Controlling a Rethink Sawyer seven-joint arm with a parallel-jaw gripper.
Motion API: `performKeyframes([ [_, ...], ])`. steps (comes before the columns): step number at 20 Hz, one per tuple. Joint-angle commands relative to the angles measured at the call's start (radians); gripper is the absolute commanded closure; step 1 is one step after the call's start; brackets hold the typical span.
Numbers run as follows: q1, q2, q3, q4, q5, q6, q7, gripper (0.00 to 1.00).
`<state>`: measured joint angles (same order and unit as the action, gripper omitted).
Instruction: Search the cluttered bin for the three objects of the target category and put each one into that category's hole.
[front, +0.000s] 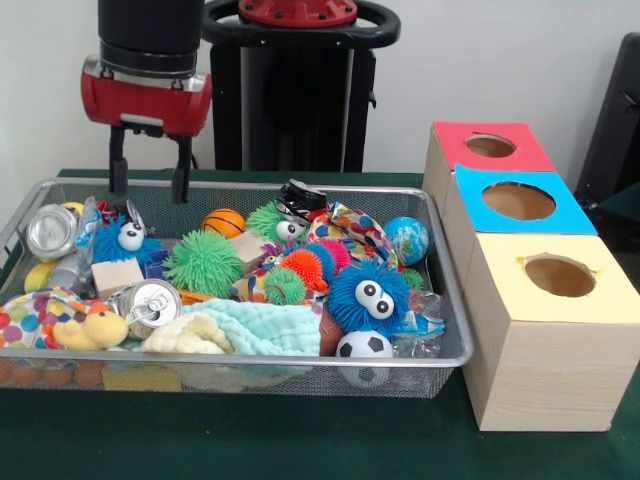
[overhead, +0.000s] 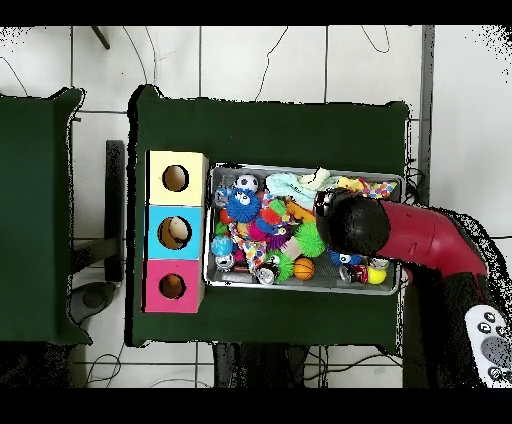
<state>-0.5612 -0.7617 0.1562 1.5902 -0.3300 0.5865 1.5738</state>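
Note:
A wire mesh bin (front: 448, 300) holds mixed toys. Among them are a basketball (front: 225, 222), a globe ball (front: 407, 240), a soccer ball (front: 363, 350), a big blue fuzzy monster (front: 368, 295), a smaller one (front: 125, 240), a green spiky ball (front: 203, 263), two cans (front: 52, 230) (front: 150, 303) and a wooden block (front: 118, 275). My gripper (front: 150, 188) hangs open and empty over the bin's left part, well above the toys. In the overhead view the arm's black wrist (overhead: 352, 225) hides the gripper over the bin (overhead: 305, 171).
To the right of the bin stand three boxes in a row, each with a round hole on top: red (front: 490, 146), blue (front: 518, 201), yellow (front: 560, 276). A pale teal cloth (front: 255, 325) and a yellow plush (front: 90, 328) lie along the bin's near side.

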Motion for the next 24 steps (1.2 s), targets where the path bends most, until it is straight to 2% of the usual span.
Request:
performKeyframes([
  [1, -0.017, 0.057, -0.023, -0.072, -0.084, -0.037, 0.027, 0.00],
  [16, -0.056, 0.074, 0.027, -0.079, -0.082, -0.047, 0.007, 0.00],
  [24, -0.048, 0.108, 0.046, -0.122, -0.064, -0.053, 0.027, 0.00],
])
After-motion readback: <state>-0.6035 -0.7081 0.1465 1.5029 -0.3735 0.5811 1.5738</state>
